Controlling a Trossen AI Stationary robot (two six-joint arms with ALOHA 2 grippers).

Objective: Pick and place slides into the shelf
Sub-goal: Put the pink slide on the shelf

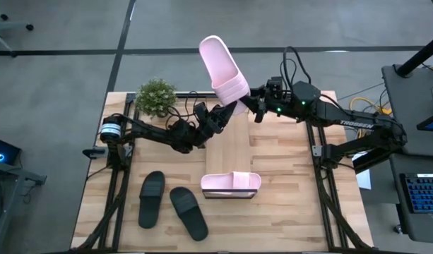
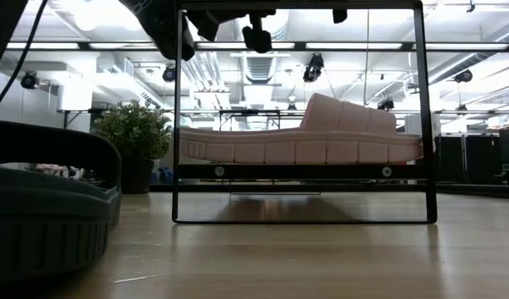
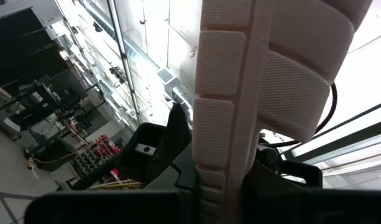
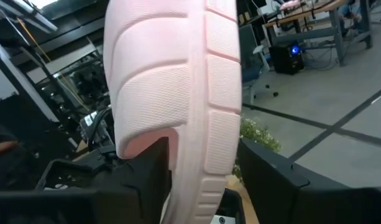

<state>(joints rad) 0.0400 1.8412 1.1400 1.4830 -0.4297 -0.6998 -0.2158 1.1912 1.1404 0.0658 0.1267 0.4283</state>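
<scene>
Looking down from the high view, I see both grippers meeting at a pink slide (image 1: 223,67) raised above the table's far edge, heel pointing away from the table. My left gripper (image 1: 229,109) comes from the left, my right gripper (image 1: 253,99) from the right, both at the strap end. The left wrist view shows the sole edge of that slide (image 3: 230,99) standing between my left fingers (image 3: 178,134), which press on it from both sides. The right wrist view shows the same slide (image 4: 178,87) sitting between my right fingers (image 4: 274,171), but there I cannot tell whether they touch it.

Only the high view shows the two black slides (image 1: 170,204) lying side by side on the near left of the table (image 1: 287,204). The second pink slide (image 1: 231,182) lies on the shelf (image 1: 227,152); the low view shows it (image 2: 300,137) side-on, resting on the board inside a thin dark frame (image 2: 427,116), with one black slide (image 2: 46,208) close to the lens.

White lettering reading TROSSEN (image 1: 354,123) shows on the right arm. A small potted plant (image 1: 156,97) stands at the far left corner. Planks make up the tabletop; grey floor surrounds it, and an open hall with ceiling lights lies behind.
</scene>
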